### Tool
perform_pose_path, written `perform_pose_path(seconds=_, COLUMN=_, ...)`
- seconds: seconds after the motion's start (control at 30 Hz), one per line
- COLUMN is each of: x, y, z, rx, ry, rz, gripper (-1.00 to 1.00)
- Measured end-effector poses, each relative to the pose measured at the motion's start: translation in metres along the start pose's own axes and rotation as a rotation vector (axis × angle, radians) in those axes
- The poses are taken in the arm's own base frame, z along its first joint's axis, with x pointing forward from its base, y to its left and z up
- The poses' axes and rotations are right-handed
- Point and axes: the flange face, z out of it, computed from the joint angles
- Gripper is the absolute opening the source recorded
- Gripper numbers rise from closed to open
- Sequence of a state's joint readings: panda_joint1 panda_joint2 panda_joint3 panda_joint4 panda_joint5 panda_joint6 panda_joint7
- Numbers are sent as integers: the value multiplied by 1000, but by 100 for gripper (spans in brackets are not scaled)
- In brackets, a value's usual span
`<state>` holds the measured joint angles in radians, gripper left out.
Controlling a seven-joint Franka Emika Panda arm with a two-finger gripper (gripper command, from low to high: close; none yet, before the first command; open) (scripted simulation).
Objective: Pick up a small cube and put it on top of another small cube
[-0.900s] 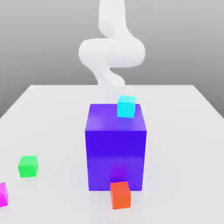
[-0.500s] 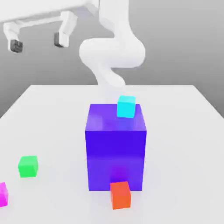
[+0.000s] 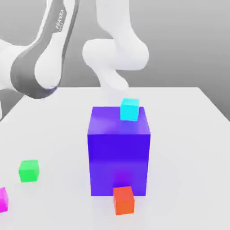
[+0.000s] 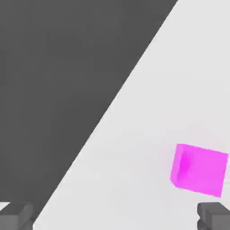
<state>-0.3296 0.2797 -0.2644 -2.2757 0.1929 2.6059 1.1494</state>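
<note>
Several small cubes are in the exterior view. A cyan cube (image 3: 130,109) rests on top of the big blue block (image 3: 119,150), near its far right corner. On the white table lie a green cube (image 3: 28,170) at the left, a magenta cube (image 3: 2,199) at the left edge and an orange-red cube (image 3: 123,200) in front of the block. In the hand view my gripper (image 4: 114,218) is open, its dark fingertips (image 4: 15,215) wide apart with nothing between them. The magenta cube (image 4: 199,169) lies on the table ahead of it, near one fingertip and apart from it.
A grey and white arm link (image 3: 38,67) looms at the exterior view's left, above the table (image 3: 188,148). The arm's base column (image 3: 114,49) rises behind the blue block. In the hand view the table's edge (image 4: 112,108) runs diagonally against dark floor.
The hand, seen high at the exterior view's upper left half a second ago, has swung out of that picture. A thick arm link now fills that corner. The cubes have not moved.
</note>
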Motion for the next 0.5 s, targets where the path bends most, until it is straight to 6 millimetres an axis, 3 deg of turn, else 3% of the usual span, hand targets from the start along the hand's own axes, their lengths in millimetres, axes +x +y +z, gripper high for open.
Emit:
perform_pose_path(seconds=0.07, x=21, y=14, z=34, rx=-48, ry=7, rz=72, gripper=0)
perform_pose_path(seconds=0.2, x=31, y=23, z=93, rx=-70, ry=12, rz=103, gripper=0)
perform_pose_path(seconds=0.23, x=31, y=24, z=106, rx=-71, ry=12, rz=105, gripper=-100)
perform_pose_path(seconds=0.43, x=32, y=25, z=112, rx=-70, ry=12, rz=105, gripper=-100)
perform_pose_path(seconds=0.5, x=32, y=24, z=98, rx=-70, ry=12, rz=105, gripper=-100)
